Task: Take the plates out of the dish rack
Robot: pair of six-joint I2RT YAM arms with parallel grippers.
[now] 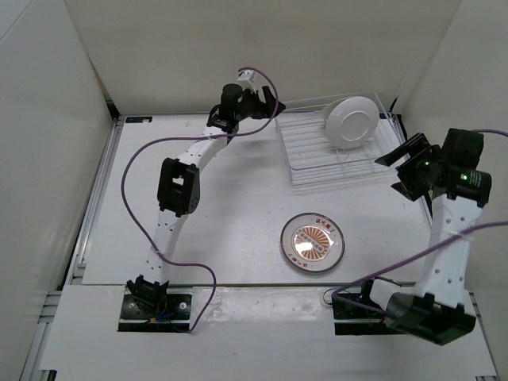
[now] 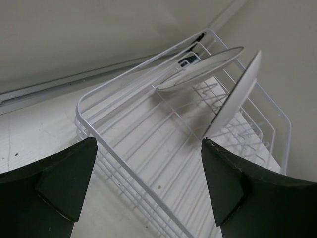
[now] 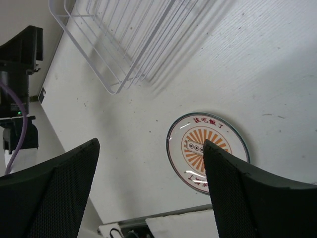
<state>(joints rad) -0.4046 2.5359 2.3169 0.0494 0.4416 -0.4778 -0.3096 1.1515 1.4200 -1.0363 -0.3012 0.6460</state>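
White plates (image 1: 350, 121) leaning on edge in dish rack (image 1: 317, 163), upper right; sunburst plate (image 1: 313, 243) flat on table (image 1: 222, 206), lower centre. Left gripper (image 2: 148, 193), right gripper (image 3: 151, 193) both spread, empty. Likely stiff, slick, breakable; pinch upper rim.

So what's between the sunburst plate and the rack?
Nothing, just bare white tabletop between round orange sunburst plate and white wire dish rack, in top view.

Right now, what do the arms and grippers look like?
Left arm and right arm: white links, black joints, a purple cable along each. Green light near the right wrist. Left gripper and right gripper: black wedge fingers, the right's finely meshed.
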